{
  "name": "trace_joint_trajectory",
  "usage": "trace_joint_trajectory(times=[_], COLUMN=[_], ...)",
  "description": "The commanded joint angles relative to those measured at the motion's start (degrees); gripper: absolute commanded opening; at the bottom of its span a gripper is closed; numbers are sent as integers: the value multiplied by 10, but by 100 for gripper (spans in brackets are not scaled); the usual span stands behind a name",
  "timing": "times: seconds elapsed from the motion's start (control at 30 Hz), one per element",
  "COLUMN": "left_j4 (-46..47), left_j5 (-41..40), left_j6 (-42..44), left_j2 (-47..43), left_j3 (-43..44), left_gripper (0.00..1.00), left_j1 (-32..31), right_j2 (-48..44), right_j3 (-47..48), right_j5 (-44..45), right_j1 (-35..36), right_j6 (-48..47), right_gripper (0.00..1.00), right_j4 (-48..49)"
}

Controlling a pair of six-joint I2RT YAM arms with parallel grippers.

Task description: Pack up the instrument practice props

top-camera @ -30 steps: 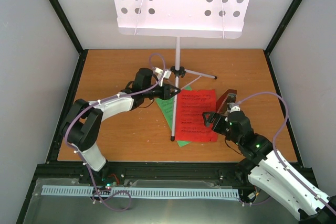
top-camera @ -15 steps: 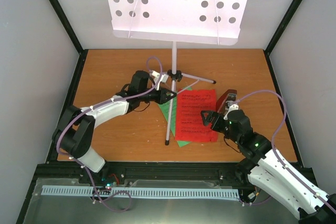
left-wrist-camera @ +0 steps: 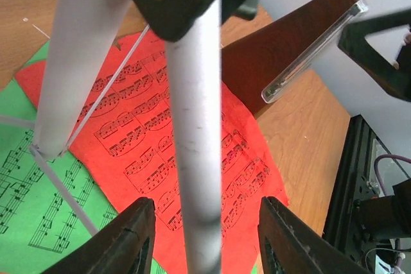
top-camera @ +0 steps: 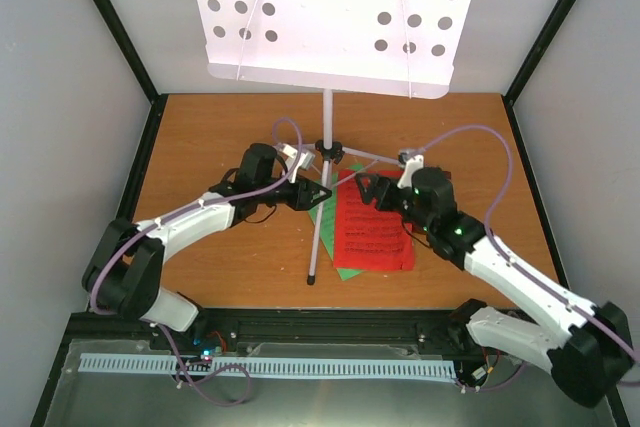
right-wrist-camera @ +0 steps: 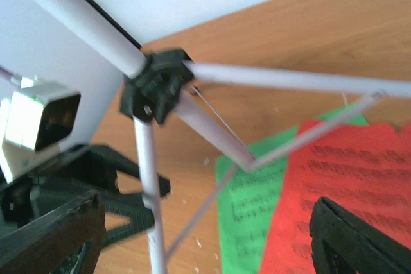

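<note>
- silver music stand (top-camera: pixel 325 117) stands at the far middle of the wooden table (top-camera: pixel 210 127), with its white perforated tray (top-camera: pixel 330 17) high above the arms.
- one tripod leg (top-camera: pixel 316 222) slopes from the black hub (top-camera: pixel 327 145) toward the near edge, passing over the left part of the sheets.
- left gripper (top-camera: pixel 318 193) reaches in from the left, low beside the hub. in its wrist view the fingers (left-wrist-camera: pixel 128 239) are spread on either side of that leg, with a gap on each side, so they are not pinching it.
- red music sheet (top-camera: pixel 375 232) lies flat just right of the leg, on top of the green music sheet (top-camera: pixel 345 269), which shows along its left side and near corner.
- right gripper (top-camera: pixel 366 187) hovers over the far end of the red music sheet, just right of the hub. its fingers (right-wrist-camera: pixel 54 235) are wide apart and hold nothing.
- dark-brown pyramid metronome (left-wrist-camera: pixel 289 49), with its clear cover, stands on the table at the right edge of the red music sheet. in the top view the right arm hides it.
</note>
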Motion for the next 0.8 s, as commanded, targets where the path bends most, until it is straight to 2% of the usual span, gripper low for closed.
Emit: trace_joint_trajectory(times=[0.0, 0.1, 0.17, 0.3, 0.37, 0.5, 0.77], left_j4=[3, -6, -18, -57, -98, -163, -151], left_j5=[-13, -21, -10, 44, 60, 69, 24], left_j6=[1, -14, -24, -30, -21, 16, 37], left_j2=[-44, -70, -94, -138, -141, -127, -125], left_j3=[-6, -10, -9, 9, 29, 64, 56], left_gripper=[46, 45, 51, 85, 94, 98, 98], left_j1=[-1, 3, 13, 52, 71, 79, 79], right_j2=[82, 141, 176, 218, 232, 260, 284], right_j3=[56, 75, 85, 99, 104, 115, 121], right_j5=[-45, -104, -148, -200, -219, -259, -271], right_j1=[-3, -23, -40, -58, -65, -74, -76], right_j6=[-39, -30, -12, 3, 8, 16, 4], right_gripper=[82, 76, 72, 68, 66, 58, 44], right_j4=[94, 145, 173, 212, 223, 237, 240])
